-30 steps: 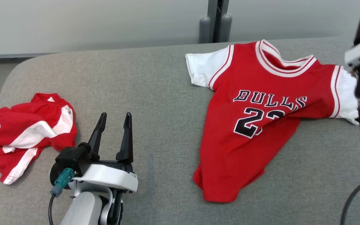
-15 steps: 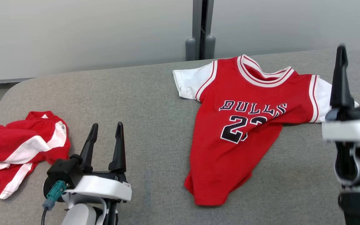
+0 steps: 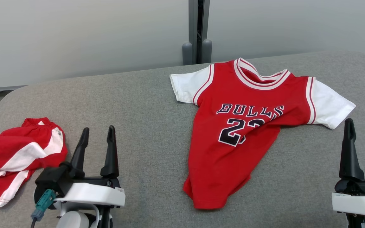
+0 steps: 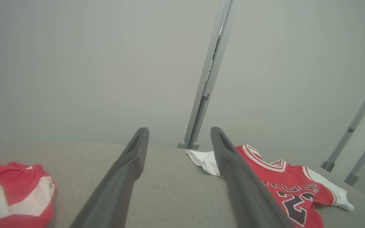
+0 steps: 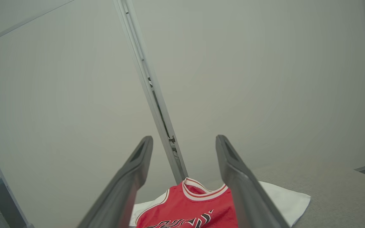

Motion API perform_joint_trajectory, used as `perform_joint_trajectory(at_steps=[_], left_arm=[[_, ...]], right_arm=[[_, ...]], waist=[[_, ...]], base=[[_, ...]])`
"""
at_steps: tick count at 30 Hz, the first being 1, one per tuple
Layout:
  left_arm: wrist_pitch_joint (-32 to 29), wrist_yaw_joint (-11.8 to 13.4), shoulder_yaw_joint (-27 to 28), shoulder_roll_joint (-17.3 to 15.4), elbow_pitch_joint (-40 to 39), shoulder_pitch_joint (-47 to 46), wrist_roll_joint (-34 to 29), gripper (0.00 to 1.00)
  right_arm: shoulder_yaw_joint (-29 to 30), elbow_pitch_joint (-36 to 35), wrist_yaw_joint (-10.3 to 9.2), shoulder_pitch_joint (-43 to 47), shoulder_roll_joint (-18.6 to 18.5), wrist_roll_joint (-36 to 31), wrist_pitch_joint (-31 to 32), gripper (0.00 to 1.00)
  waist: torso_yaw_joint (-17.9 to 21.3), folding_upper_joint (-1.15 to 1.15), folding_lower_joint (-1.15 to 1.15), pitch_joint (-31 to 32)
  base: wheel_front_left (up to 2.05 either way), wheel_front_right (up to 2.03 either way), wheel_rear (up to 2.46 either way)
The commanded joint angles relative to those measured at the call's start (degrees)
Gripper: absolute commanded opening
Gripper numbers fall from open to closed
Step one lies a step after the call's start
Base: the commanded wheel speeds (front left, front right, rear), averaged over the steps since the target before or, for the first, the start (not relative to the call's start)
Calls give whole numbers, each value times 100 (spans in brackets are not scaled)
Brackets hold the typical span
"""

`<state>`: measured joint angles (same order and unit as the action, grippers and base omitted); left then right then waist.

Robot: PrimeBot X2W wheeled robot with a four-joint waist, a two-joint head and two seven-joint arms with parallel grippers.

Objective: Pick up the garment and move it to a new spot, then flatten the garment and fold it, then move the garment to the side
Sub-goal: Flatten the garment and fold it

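Grey fabric-topped counter (image 3: 144,104), pale wall panels (image 3: 74,41) behind it. Red Bulls jersey (image 3: 239,133) lies face up on the right half, collar toward the far edge, white sleeves out to both sides, lower body creased and pulled in toward the near left. Crumpled red-and-white shorts (image 3: 14,152) sit at the left edge. Left end effector (image 3: 98,128) is near the shorts, fingers spread wide, nothing in them. Right end effector (image 3: 361,121) is just near of the jersey's right sleeve, also wide apart and empty.
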<state>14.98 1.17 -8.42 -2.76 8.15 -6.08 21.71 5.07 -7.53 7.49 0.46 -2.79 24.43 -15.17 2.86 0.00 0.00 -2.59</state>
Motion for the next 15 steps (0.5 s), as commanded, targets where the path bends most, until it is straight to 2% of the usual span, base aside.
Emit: perform_joint_trajectory(at_steps=[1, 10, 15], left_arm=[[14, 24, 61, -19, -40, 92, -44, 100], [14, 32, 239, -22, -205, 139, -54, 100], [14, -56, 32, -20, -30, 99, -14, 100]], right_arm=[[5, 19, 0, 37, -25, -47, -10, 100], [-184, 30, 0, -11, -24, -202, -11, 100], [-258, 17, 0, -73, -24, -260, -11, 100]], waist=[[0, 0, 0, 8], [-23, 0, 0, -60], [-7, 0, 0, -172]], base=[[0, 0, 0], [0, 0, 0], [0, 0, 0]])
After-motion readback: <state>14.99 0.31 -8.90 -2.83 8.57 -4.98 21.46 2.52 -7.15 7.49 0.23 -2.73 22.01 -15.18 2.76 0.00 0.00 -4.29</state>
